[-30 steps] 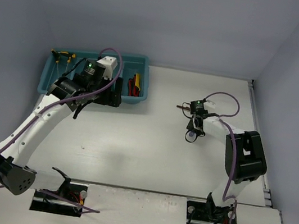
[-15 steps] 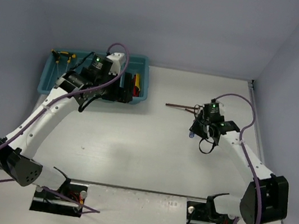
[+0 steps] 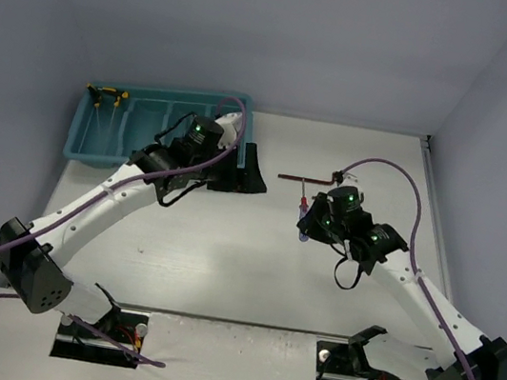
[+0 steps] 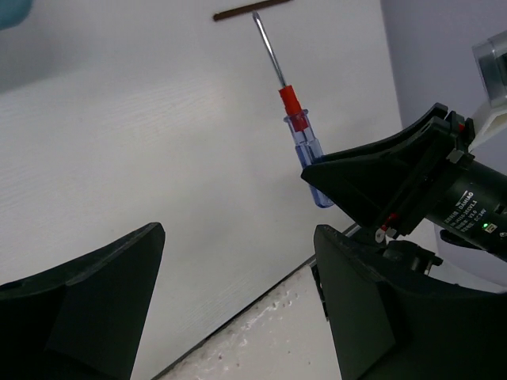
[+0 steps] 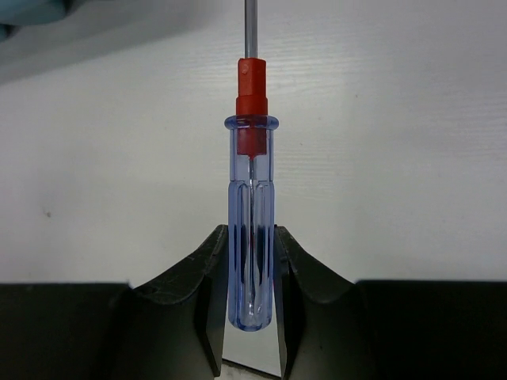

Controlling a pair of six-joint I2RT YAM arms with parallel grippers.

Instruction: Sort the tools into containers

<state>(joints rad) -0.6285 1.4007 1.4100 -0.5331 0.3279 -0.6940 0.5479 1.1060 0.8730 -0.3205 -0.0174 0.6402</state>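
At far left the teal tray [image 3: 83, 139] sits against the back of the table, a pair of yellow-handled tools [image 3: 107, 94] lying in its leftmost compartment. The left arm stretches in a long diagonal from its base at the near edge to the tray's right end, where the left gripper [image 3: 242, 171] hangs with its jaws spread wide and nothing between them (its wrist camera looks out past both dark fingers [image 4: 95, 277] onto the tabletop and the right gripper). Right of centre, a dark L-shaped hex key [image 3: 300, 177] lies flat on the surface. Just nearer, the right gripper [image 3: 312, 224] is clamped on the clear blue handle of a red-collared screwdriver [image 5: 251, 229], whose thin shaft points toward the hex key; whether the tip touches it cannot be told. The right arm folds back from there to an elbow low at the far right. The table [image 3: 223, 262] is white and faintly grained, boxed in by pale grey-blue walls [image 3: 288, 32], with purple cables [image 3: 382, 167] looping off both arms.
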